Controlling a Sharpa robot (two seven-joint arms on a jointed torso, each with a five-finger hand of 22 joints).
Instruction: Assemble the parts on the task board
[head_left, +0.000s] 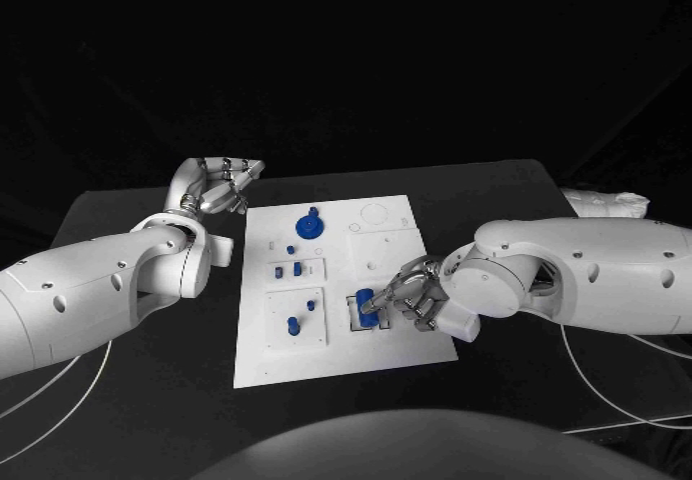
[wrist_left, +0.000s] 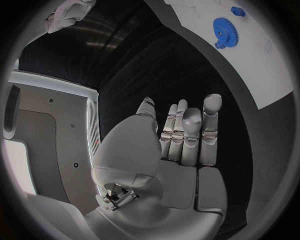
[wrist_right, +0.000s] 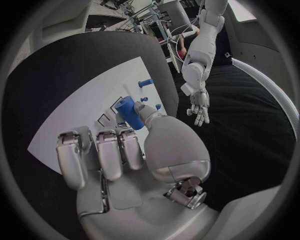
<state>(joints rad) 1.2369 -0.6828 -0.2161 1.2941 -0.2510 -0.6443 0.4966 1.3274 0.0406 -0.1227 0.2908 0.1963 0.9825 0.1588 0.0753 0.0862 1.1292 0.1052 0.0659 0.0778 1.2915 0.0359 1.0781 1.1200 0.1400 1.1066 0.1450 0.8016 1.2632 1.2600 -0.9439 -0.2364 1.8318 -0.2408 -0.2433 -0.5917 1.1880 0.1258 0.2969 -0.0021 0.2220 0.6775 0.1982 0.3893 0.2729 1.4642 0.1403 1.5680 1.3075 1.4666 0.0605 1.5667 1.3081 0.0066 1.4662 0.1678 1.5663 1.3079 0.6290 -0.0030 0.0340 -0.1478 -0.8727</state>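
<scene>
Holding a blue peg (wrist_right: 130, 112) in the right hand (head_left: 408, 298), pinched just over a slot on the board (head_left: 389, 350). Left hand (head_left: 221, 186) spread, beside board. Next, probably lowered straight into slot.

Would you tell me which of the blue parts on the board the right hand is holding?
The blue cylinder at the board's near right recess, held by the right hand. The blue gear and small pegs lie untouched.
</scene>
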